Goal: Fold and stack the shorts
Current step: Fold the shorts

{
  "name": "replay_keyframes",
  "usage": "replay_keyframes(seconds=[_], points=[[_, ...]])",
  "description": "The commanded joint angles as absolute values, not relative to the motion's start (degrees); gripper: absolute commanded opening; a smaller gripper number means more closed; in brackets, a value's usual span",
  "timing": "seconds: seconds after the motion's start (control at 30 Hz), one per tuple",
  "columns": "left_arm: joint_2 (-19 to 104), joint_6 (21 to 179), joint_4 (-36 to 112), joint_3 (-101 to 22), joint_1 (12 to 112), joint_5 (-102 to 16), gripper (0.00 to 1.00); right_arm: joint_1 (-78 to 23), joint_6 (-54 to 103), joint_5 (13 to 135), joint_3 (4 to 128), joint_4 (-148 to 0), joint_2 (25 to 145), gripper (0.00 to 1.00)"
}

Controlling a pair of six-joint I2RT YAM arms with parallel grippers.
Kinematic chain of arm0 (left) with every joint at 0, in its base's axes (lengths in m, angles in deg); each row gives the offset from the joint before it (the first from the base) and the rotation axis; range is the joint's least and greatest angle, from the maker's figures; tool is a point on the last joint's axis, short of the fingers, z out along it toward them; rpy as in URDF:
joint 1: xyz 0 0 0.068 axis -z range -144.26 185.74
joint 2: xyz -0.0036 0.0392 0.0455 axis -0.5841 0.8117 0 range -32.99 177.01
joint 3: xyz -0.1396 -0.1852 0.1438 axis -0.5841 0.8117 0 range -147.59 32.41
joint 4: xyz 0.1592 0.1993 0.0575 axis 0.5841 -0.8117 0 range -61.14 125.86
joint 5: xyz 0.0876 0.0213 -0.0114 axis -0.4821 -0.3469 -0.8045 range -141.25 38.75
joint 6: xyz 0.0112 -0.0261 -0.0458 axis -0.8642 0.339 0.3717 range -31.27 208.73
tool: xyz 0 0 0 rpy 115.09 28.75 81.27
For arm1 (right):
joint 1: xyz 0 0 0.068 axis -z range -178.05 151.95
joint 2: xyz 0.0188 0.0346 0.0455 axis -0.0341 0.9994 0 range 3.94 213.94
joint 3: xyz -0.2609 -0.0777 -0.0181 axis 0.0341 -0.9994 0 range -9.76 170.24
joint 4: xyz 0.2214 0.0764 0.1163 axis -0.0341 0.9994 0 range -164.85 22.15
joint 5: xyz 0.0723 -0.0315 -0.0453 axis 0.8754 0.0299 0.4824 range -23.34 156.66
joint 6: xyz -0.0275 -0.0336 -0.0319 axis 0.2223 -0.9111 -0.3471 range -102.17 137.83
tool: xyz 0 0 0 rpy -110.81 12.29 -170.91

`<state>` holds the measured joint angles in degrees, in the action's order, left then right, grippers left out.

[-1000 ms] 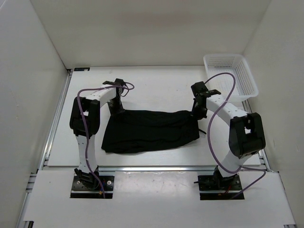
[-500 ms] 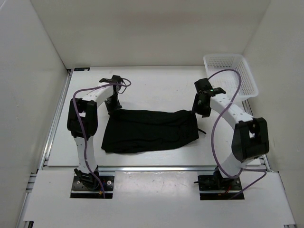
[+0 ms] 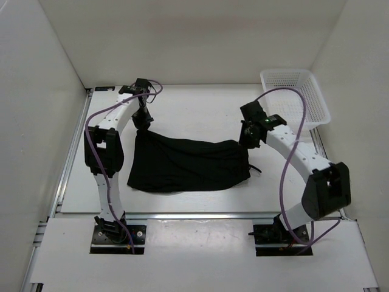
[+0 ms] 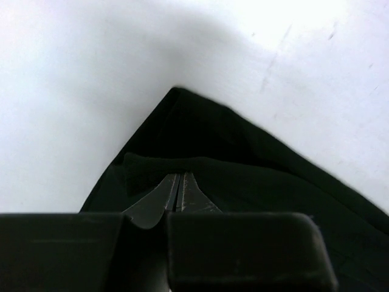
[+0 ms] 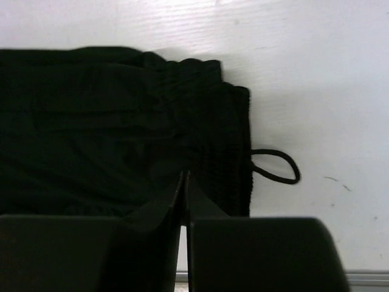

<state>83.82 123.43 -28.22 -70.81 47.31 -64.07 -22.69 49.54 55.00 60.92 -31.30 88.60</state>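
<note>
Shorts (image 3: 188, 164), left corner farther back, in left gripper (image 3: 143, 121).

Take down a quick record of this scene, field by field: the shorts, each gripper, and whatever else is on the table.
shorts: black, spread mostly flat on the table, not yet folded
left gripper: shut on the far left corner of the shorts, corner raised
right gripper: shut and empty above the shorts, near their gathered far right edge
drawstring: loop lying on the table just beside that edge
basket: white mesh, far right corner, apart from the shorts
</note>
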Motion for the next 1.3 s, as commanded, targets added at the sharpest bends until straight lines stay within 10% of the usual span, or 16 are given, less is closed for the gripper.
replay_keyframes(seconds=[0.0,0.43,0.67,0.77,0.9,1.27], points=[[87.7,122.5,-30.4,-76.9,46.5,-62.6,0.10,-23.3,50.6,57.9,63.6,-33.7,94.8,0.05],[95.7,121.9,-32.3,-85.8,43.2,-60.0,0.10,-18.9,54.4,51.3,74.4,-36.8,119.4,0.00],[92.0,120.2,-32.3,-84.2,43.2,-61.0,0.49,-18.9,54.9,50.0,73.0,-36.1,112.3,0.02],[88.7,119.7,-31.8,-81.4,43.2,-62.2,0.84,-18.9,54.4,50.0,72.5,-35.6,105.6,0.23],[81.3,119.7,-30.6,-75.5,42.6,-61.4,0.85,-18.9,52.0,50.0,72.5,-35.6,98.3,0.76],[68.3,120.9,-22.1,-47.8,39.3,-59.7,0.82,-18.3,52.4,60.7,47.2,-35.3,82.0,1.00]])
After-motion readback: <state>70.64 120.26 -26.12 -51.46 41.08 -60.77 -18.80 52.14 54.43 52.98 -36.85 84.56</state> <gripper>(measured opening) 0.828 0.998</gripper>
